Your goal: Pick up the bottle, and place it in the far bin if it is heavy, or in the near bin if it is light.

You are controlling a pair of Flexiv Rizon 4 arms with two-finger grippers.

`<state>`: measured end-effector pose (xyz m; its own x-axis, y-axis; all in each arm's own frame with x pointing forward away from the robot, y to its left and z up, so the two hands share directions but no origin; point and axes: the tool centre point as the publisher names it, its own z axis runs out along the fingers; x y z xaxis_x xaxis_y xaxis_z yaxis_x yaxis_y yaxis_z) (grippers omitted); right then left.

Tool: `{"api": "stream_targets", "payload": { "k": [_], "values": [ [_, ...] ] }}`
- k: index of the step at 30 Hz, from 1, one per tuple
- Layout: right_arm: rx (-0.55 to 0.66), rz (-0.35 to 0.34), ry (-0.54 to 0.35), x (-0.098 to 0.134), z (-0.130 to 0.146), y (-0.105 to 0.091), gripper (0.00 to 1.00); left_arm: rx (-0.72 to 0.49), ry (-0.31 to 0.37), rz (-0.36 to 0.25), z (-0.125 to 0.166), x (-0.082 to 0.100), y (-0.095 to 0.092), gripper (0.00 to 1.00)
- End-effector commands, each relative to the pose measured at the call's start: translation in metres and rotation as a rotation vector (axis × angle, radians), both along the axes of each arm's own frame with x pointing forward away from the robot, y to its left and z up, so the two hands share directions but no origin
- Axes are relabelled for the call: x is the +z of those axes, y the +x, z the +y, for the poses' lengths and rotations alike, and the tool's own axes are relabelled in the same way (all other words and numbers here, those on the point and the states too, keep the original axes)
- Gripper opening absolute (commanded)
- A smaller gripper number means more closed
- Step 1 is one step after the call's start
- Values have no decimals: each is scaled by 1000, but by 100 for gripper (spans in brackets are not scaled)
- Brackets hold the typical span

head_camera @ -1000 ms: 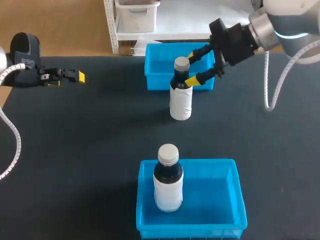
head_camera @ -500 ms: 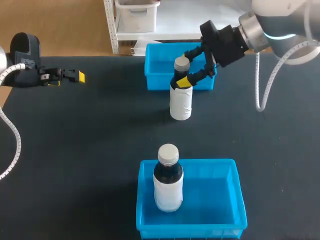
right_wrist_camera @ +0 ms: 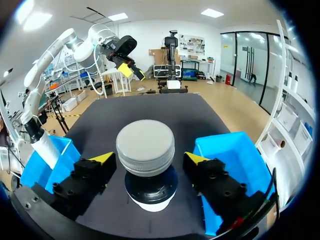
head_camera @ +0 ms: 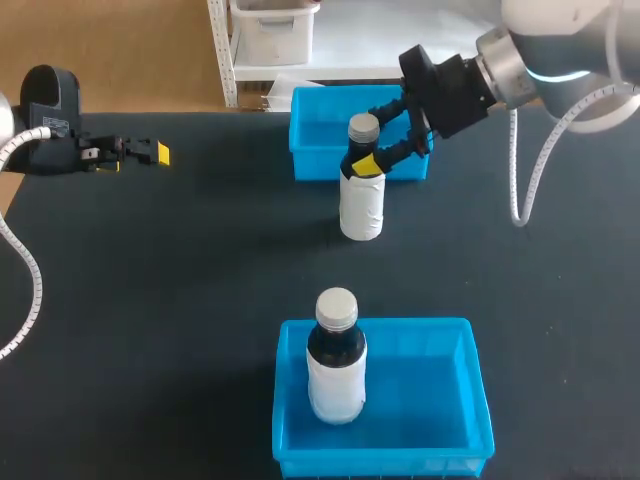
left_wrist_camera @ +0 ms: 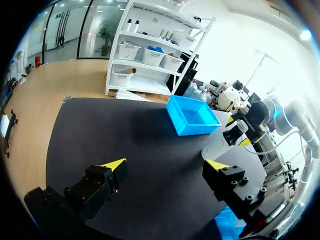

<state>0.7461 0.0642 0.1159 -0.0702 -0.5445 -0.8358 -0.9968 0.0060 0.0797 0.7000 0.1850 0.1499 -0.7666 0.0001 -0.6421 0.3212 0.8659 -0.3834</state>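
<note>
A white-labelled bottle (head_camera: 361, 195) with a dark neck and grey cap stands upright on the black table just in front of the far blue bin (head_camera: 320, 135). My right gripper (head_camera: 374, 135) straddles its neck. In the right wrist view the cap (right_wrist_camera: 145, 145) sits between the fingers of that gripper (right_wrist_camera: 149, 159), with a gap on each side, so it is open. My left gripper (head_camera: 140, 152) hangs open over the far left of the table, nothing between its fingers (left_wrist_camera: 166, 165). The near blue bin (head_camera: 472, 400) holds a second bottle (head_camera: 337, 370).
In the right wrist view the far bin (right_wrist_camera: 240, 160) lies on one side of the gripper and the near bin (right_wrist_camera: 50, 167) with its bottle (right_wrist_camera: 44, 146) on the other. The left wrist view shows the far bin (left_wrist_camera: 192, 116) and the straddled bottle (left_wrist_camera: 226, 144) to the right of it.
My right gripper has moved left, bringing its fingers around the bottle's neck, and they have drawn slightly closer. The bottle and left arm have not moved.
</note>
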Motion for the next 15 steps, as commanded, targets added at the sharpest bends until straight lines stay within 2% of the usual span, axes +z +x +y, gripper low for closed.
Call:
{"api": "stream_targets", "payload": {
  "k": [1, 5, 9, 11, 13, 15],
  "values": [
    [1, -2, 3, -1, -1, -2, 69, 0, 0, 0, 0, 0, 0, 100],
    [2, -1, 4, -1, -1, -3, 50, 0, 0, 0, 0, 0, 0, 100],
    [3, -2, 7, -1, -1, -4, 47, 0, 0, 0, 0, 0, 0, 100],
    [3, -3, 8, 0, -1, -4, 42, 0, 0, 0, 0, 0, 0, 100],
    [2, -5, 9, 0, -1, -4, 33, 0, 0, 0, 0, 0, 0, 100],
    [1, -6, 10, 1, -1, -5, 16, 0, 0, 0, 0, 0, 0, 100]
  ]
}}
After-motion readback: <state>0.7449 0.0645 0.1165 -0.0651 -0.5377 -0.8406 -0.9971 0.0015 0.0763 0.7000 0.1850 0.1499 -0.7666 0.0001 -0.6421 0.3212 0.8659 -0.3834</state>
